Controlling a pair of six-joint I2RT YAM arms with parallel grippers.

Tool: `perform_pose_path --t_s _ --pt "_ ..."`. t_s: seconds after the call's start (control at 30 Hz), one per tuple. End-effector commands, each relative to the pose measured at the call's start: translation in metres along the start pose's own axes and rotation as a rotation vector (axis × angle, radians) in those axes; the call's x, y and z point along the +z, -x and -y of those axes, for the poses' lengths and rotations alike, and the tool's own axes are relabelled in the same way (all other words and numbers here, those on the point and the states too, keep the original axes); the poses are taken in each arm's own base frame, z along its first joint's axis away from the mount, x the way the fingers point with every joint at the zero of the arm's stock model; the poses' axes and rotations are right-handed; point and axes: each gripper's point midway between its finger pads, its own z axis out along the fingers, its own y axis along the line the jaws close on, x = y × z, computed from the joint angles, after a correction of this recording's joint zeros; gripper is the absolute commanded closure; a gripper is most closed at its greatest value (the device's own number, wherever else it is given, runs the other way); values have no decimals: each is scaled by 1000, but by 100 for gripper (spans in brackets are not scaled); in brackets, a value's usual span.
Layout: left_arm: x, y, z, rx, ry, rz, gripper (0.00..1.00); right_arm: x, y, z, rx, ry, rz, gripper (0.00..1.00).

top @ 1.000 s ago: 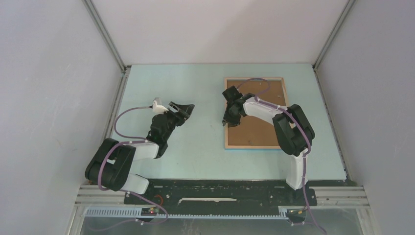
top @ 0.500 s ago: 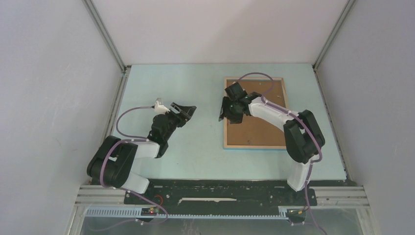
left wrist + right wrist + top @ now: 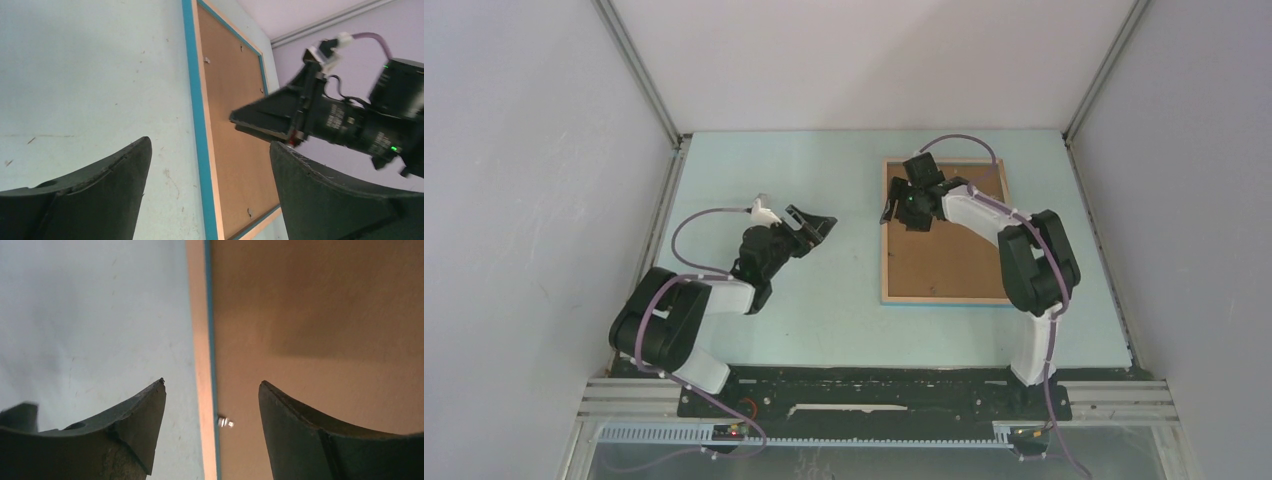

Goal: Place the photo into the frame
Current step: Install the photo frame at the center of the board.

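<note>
The right gripper point(image 3: 211, 385) stands with its fingers well apart and nothing between them. It hangs over the left rail of the frame point(image 3: 197, 315), toward the far-left corner. One finger is above the pale table point(image 3: 774, 170) and the other above the brown backing board point(image 3: 325, 315), so the rail runs through the gap between them. A small metal tab point(image 3: 226, 422) sits at the board's edge just inside that rail, below the gap. From the left wrist camera the gripper's tips appear lifted off the board rather than pressed on it.

The left gripper point(image 3: 210, 145) is also spread wide and carries nothing. It hovers over bare table to the left of the frame, well apart from it, and points toward its long left side.

The frame lies flat on the right half of the table with its back up. Light wood borders the backing board, and a thin bright blue edge shows along the outside. Its long sides run away from the arms' bases, and its near end lies beside the right arm's elbow.
</note>
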Motion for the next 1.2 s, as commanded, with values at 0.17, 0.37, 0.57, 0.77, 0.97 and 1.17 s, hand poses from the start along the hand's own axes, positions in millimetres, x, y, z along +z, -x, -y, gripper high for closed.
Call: perform_pose_path --t_s 0.17,0.37,0.57,0.77,0.97,1.17 --pt "25 0 28 116 -19 -39 8 38 -2 -32 -1 129 -28 27" --pt "31 7 21 110 84 -47 9 38 -29 -71 -25 305 -78 38" --pt "56 23 23 77 145 -91 10 0 -19 -117 -25 559 -67 38" --pt "94 40 5 45 216 -106 12 -13 34 -51 -98 348 77 25" --pt "135 53 3 32 210 -120 14 20 79 4 -266 239 -15 28" --pt "141 45 -18 37 218 -145 12 33 113 -13 -337 250 -32 21"
